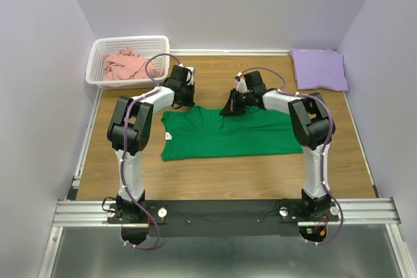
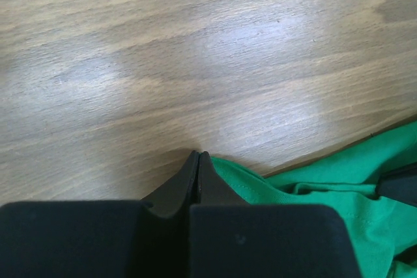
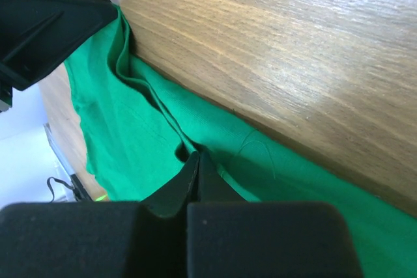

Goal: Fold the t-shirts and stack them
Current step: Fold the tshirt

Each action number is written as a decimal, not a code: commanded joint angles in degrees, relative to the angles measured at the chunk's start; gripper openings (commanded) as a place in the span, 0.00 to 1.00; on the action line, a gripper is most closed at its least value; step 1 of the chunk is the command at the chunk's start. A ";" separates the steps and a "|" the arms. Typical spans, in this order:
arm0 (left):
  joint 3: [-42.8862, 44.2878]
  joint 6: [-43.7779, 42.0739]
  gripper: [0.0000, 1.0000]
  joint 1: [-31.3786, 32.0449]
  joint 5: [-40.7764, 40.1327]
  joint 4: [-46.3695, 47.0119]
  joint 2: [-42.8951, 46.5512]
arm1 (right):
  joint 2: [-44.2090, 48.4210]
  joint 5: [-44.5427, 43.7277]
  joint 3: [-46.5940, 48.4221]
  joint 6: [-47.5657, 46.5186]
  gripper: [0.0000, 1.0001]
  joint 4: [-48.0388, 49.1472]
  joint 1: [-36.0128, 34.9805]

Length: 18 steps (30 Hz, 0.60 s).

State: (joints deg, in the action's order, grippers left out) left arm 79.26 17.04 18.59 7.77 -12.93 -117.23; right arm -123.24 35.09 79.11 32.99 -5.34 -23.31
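The green t-shirt [image 1: 228, 135] lies spread on the wooden table, with its white neck label at the left edge. My left gripper [image 1: 184, 99] is down at the shirt's far edge, a little right of the far left corner. Its jaws are shut, and the green hem [image 2: 260, 183] runs right up to its tips [image 2: 197, 155]. My right gripper [image 1: 232, 106] is at the far edge near the middle, shut on a raised fold of green cloth [image 3: 156, 105] that runs into its tips [image 3: 199, 155]. The lavender t-shirt [image 1: 319, 68] lies folded at the back right. The salmon pink t-shirt [image 1: 124, 65] sits crumpled in the basket.
A white lattice basket [image 1: 99, 49] stands at the back left corner of the table. Grey walls close in on three sides. A metal rail [image 1: 221, 211] holding both arm bases runs along the near edge. Bare wood [image 1: 215, 174] shows in front of the green shirt.
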 commanded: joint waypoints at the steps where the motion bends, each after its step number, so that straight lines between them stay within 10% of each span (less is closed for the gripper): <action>1: 0.28 -0.16 0.00 -1.01 0.67 0.19 2.00 | 3.79 -0.73 -1.41 -1.96 0.01 0.51 -0.42; 18: -3.49 -3.15 0.00 -1.27 2.34 -0.17 10.70 | 7.75 0.33 -4.49 -5.83 0.01 0.42 -0.51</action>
State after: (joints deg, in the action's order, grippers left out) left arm 78.52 15.05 17.63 8.67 -12.88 -109.73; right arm -117.93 35.07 76.49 29.04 -5.21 -23.31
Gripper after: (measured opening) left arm 0.008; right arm 0.011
